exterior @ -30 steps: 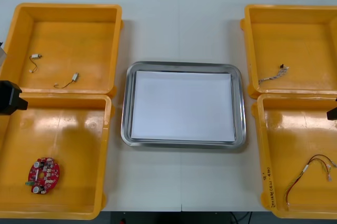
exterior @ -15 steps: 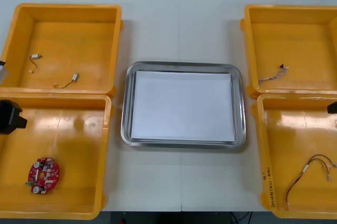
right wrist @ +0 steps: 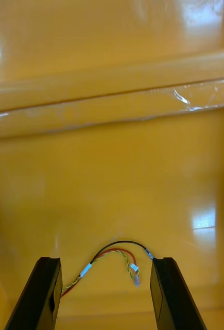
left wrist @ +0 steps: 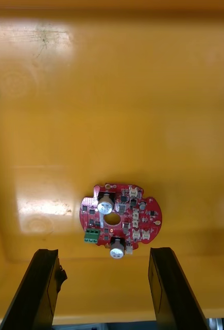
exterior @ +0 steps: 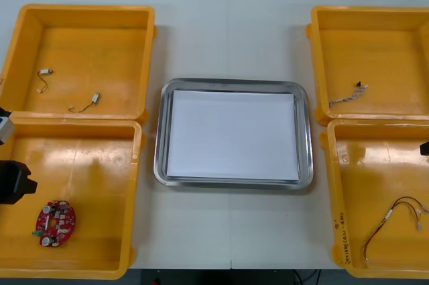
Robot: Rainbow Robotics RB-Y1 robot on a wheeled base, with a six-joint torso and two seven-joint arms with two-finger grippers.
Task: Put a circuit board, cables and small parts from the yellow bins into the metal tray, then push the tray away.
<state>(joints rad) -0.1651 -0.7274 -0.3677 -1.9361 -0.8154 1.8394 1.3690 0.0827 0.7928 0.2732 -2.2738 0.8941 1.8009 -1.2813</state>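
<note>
Left end effector [left wrist: 102,251], fingers [left wrist: 45,289] apart, hovering over circuit board [left wrist: 121,219]: centre board between fingers, descend straight, grip rim. Right end effector [right wrist: 105,260], likewise apart, hovering over cable [right wrist: 112,251].

The circuit board [exterior: 55,223] is red, the bins [exterior: 87,9] yellow.

The black two-finger left gripper [left wrist: 102,252] hangs at the front view's left edge with its fingers standing wide apart, and the black two-finger right gripper [right wrist: 105,260], barely inside the right edge, likewise holds its fingers wide apart.
</note>
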